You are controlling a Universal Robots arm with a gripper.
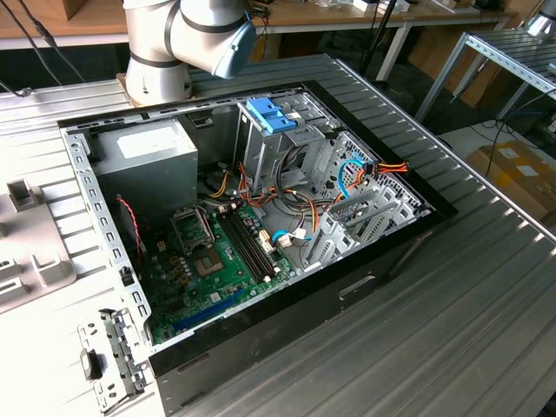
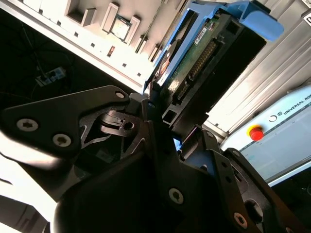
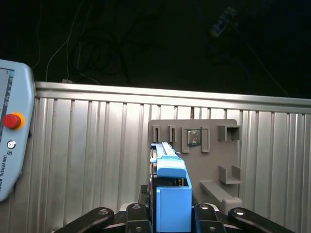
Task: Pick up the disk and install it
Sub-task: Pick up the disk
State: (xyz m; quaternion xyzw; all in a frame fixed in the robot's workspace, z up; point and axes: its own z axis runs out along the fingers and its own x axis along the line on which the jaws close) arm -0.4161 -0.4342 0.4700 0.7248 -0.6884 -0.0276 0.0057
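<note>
My gripper (image 3: 170,209) is shut on the disk (image 3: 172,194), a grey drive in a light-blue carrier with a brighter blue end tab. In the first wrist view the disk stands on edge between the black fingers (image 3: 140,194), above a ribbed metal table (image 3: 97,155). The second wrist view shows the disk (image 2: 204,53) from its flat side, with its green circuit board and connector facing the camera and the gripper (image 2: 163,121) clamped at one end. In the exterior view the open computer case (image 1: 382,261) lies on the table, with its metal drive cage (image 1: 300,143) at the far side.
A grey fixture plate (image 3: 214,160) with slots lies on the table just beyond the disk, also in the exterior view (image 1: 26,261). A teach pendant (image 3: 12,141) with a red button sits beside it. A blue carrier part (image 1: 269,113) stands in the drive cage. The arm's base (image 1: 161,61) rises behind the case.
</note>
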